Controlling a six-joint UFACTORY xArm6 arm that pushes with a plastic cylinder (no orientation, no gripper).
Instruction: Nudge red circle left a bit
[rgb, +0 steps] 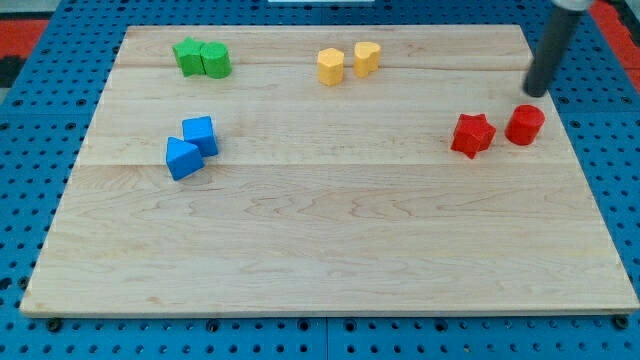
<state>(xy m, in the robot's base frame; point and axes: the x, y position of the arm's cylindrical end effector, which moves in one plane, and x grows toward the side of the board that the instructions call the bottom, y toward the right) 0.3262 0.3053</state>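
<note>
hovering just above-right of the red circle (524, 124), my tip (535, 94) is not touching it yet; no jaws here, nothing held. circle is sitting beside the red star (472, 134), nudge pending.

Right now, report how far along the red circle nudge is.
Nothing looks done yet: the red circle sits just right of the red star. In hand: my tip is above and slightly right of the circle, not touching. Left: get to its right side and push it left.
</note>
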